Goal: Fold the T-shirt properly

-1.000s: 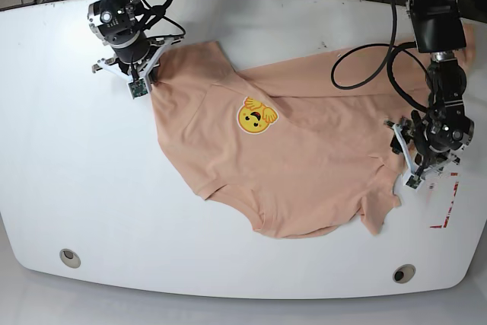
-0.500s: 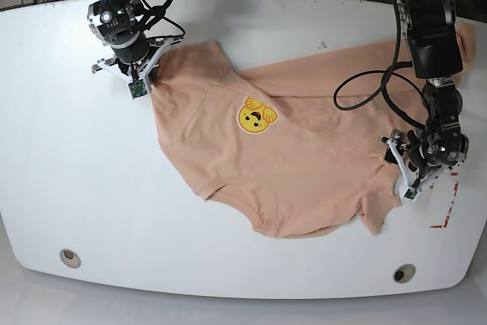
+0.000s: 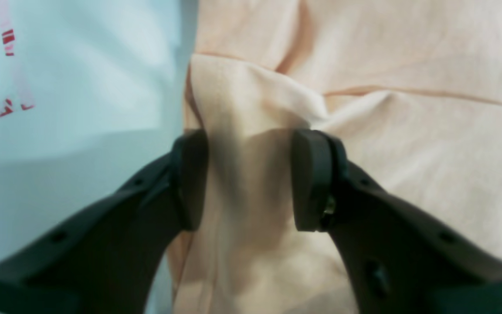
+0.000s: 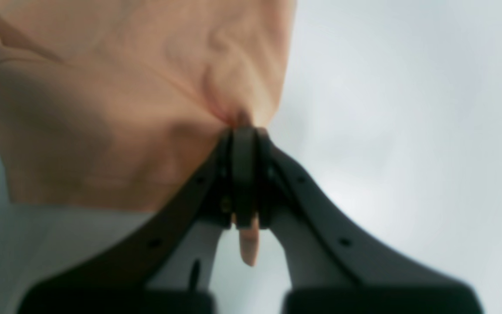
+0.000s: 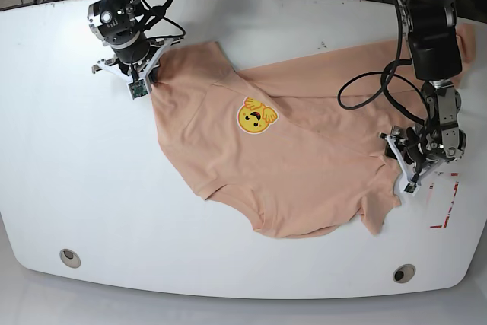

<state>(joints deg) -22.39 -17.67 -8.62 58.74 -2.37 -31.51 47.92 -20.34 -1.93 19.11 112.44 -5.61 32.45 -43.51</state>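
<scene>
In the base view the T-shirt (image 5: 289, 161) lay spread and rumpled across the white table (image 5: 76, 188), its long axis running from far-left to near-right, one arm at each end. The left wrist view showed the left gripper (image 3: 249, 179) with jaws parted, straddling a raised fold at the cloth's edge — fabric between the pads, not yet pinched. The right wrist view showed the right gripper (image 4: 244, 174) clenched on a corner of the shirt, a tag of cloth poking through. The left gripper's end seemed the one left to secure.
</scene>
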